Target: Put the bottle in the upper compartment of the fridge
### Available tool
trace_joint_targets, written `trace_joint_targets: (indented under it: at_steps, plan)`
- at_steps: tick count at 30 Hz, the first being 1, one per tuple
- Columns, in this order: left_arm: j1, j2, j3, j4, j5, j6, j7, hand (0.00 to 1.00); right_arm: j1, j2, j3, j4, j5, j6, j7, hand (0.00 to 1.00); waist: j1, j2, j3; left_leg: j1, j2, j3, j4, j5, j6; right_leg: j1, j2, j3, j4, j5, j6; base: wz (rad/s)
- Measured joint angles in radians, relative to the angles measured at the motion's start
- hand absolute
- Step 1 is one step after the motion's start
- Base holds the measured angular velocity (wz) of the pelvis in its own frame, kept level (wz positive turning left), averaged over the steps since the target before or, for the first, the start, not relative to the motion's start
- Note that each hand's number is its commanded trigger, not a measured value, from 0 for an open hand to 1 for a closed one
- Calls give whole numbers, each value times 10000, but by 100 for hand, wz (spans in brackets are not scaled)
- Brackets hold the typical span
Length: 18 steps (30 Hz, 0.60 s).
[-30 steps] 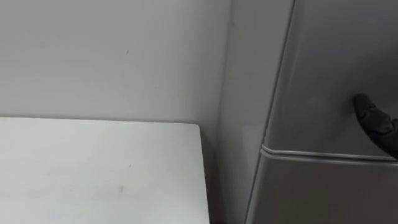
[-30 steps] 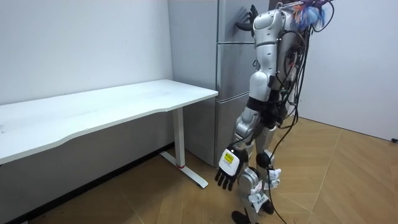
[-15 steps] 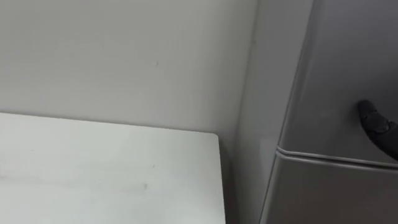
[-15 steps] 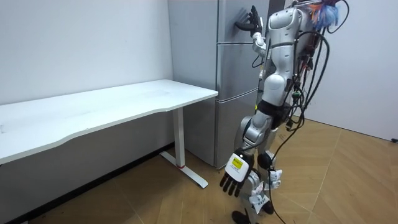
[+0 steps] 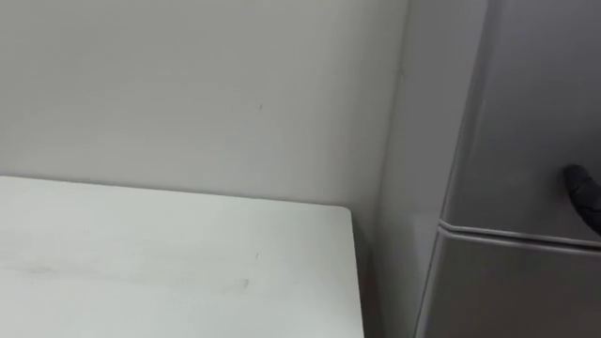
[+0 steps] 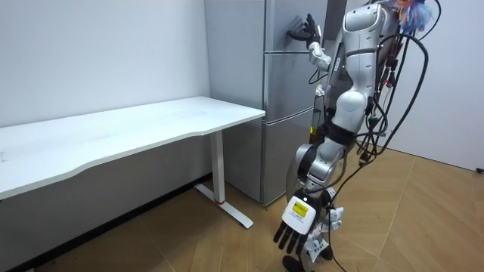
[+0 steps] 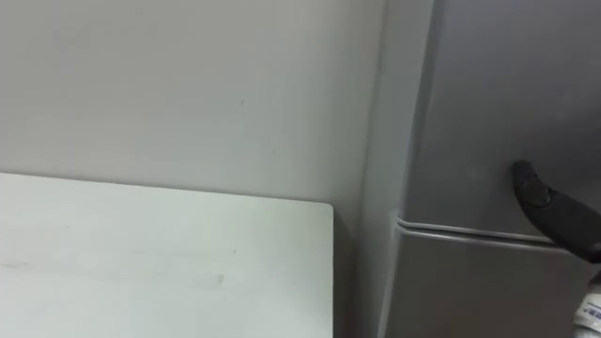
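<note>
The grey fridge point(image 5: 526, 122) stands right of the table, with both doors shut. A seam point(image 7: 470, 232) divides its upper door point(image 7: 498, 103) from the lower one. My right hand point(image 7: 554, 214) is raised against the upper door just above that seam, dark fingers stretched out on the metal and holding nothing. In the room view the right hand point(image 6: 304, 32) rests high on the fridge point(image 6: 287, 113) front. My left hand point(image 6: 296, 227) hangs low beside my legs, fingers straight down and empty. I stand before the fridge, upper body leaning back from it.
A white table point(image 5: 169, 263) runs along the grey wall point(image 5: 188, 84), its end close to the fridge side. In the room view the table point(image 6: 136, 125) stands on a white leg point(image 6: 219, 170), with wooden floor point(image 6: 423, 211) behind me.
My upper body has swung back from the fridge while the right hand stayed on the door. The left hand has swung sideways. The eye view has shifted, showing less of the hand.
</note>
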Motion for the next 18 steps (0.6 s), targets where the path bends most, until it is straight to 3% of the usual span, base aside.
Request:
trace_joint_targets:
  at_steps: [4, 10, 14, 15, 18]
  plan:
    - [205, 31, 344, -177, -16, -360, -11, 0, 336, -40, -212, -328, 119, 279, 275, 0, -179, -123, -44, 21, -6, 7, -87, 26, 61, 72, 41, -44, -27, 6, 11, 3]
    - [411, 27, 520, -251, -20, -597, -10, 0, 737, -92, -635, -688, 899, 378, 504, 0, -414, -174, -32, 222, -2, 45, -241, 28, 110, 190, 108, 178, -165, -7, 13, 1]
    - [347, 35, 883, -308, -17, -606, -9, 0, 1091, -152, -1542, -657, 1593, 997, 386, 0, -495, -188, -17, 241, -5, 111, -333, 6, 144, 179, 106, 206, -155, -43, 9, -3]
    - [363, 36, 1006, -388, -17, -606, -6, 0, 1226, -166, -1797, -602, 1813, 1151, 314, 0, -575, -241, 23, 243, -6, 120, -358, -6, 151, 168, 107, 212, -153, -58, 9, 0]
    - [440, 30, 1280, -485, -39, -620, 5, 0, 1367, -219, -2250, -426, 2461, 1351, 140, 0, -729, -216, 10, 290, 28, 314, -553, -6, 151, 56, 144, 348, -136, -63, 7, -15]
